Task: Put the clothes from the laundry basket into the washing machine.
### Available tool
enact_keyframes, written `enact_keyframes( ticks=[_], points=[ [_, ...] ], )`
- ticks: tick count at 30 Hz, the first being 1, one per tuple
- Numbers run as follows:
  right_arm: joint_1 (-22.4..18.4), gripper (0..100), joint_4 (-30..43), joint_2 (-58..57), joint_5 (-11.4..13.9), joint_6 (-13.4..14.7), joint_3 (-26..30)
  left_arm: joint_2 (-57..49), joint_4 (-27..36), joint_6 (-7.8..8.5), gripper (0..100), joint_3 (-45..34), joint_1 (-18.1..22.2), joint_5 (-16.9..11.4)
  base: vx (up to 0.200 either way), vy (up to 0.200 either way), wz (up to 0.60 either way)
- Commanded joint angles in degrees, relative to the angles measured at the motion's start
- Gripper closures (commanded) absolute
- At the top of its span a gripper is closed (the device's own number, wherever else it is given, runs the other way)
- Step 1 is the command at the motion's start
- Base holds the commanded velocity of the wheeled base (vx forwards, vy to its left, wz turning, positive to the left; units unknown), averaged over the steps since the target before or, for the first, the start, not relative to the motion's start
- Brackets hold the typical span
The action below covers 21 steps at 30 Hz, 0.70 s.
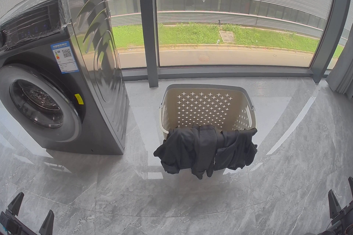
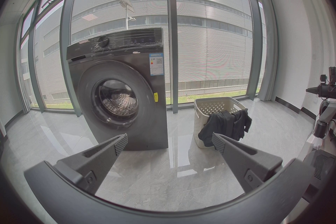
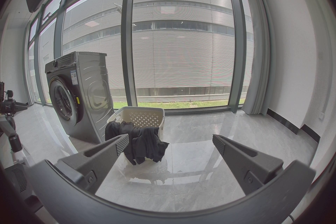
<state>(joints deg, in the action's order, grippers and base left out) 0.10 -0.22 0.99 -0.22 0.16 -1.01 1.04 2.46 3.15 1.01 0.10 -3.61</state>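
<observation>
At the laundry basket (image 1: 206, 89) rim: dark clothes (image 1: 206, 149)

Over the near rim of the laundry basket hang the dark clothes, partly outside it. To its left stands the washing machine (image 1: 55, 81) (apart from the basket). My left gripper (image 2: 168, 138) and right gripper (image 3: 169, 139) sit low, well short of both, fingers spread, holding nothing.

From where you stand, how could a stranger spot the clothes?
Find the grey washing machine by the window; a beige laundry basket stands right of it. The clothes are the dark bundle draped over the basket's near rim, the only soft thing there.
</observation>
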Motion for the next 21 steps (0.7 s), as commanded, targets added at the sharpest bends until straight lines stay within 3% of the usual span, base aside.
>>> enact_keyframes(
  ticks=[1, 6, 21],
  points=[
    [0.0, 0, 0.0, -1.0, 0.0, 0.0, 1.0, -1.0, 0.0, 0.02, 0, -1.0, 0.0, 0.0, 0.000, 0.000, 0.00],
    [0.0, 0, 0.0, -1.0, 0.0, 0.0, 1.0, -1.0, 0.0, -0.07, 0, -1.0, 0.0, -0.1, 0.000, 0.000, 0.00],
    [0.0, 0, 0.0, -1.0, 0.0, 0.0, 1.0, -1.0, 0.0, -0.07, 0, -1.0, 0.0, 0.0, 0.200, 0.000, 0.00]
  ],
)
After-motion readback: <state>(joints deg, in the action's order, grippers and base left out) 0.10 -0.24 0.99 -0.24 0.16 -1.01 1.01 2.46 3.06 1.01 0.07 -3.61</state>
